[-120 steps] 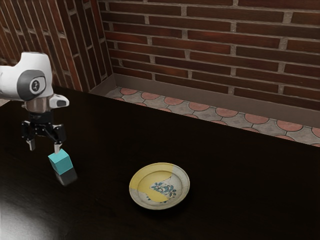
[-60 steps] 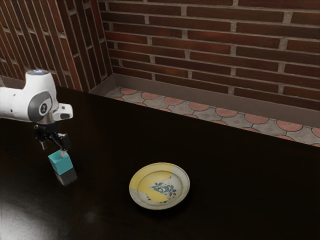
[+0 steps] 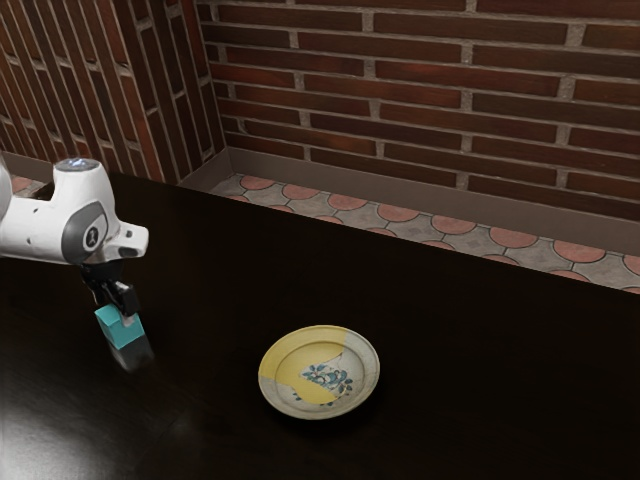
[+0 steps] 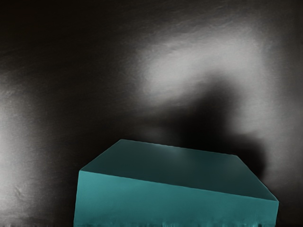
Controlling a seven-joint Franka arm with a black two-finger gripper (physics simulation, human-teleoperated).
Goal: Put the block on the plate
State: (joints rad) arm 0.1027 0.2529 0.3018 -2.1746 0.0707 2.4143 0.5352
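- Block (image 3: 119,333): teal, near-cubic, with no clear long axis; it sits on the dark table (image 3: 230,270), its reflection just beneath.
- Gripper (image 3: 117,317): lowered over the block from twelve o'clock in the exterior view, its lower end overlapping the block's upper part. Whether the jaws are spread or pinching the block cannot be told.
- Key relation: the block lies at six o'clock from the jaws, directly under the hand; a secure grip, judged necessary before lifting, depends on keeping it centred.
- Plate (image 3: 319,372): yellow and white, well apart from the block, between three and four o'clock of it; the probable direction of carry.
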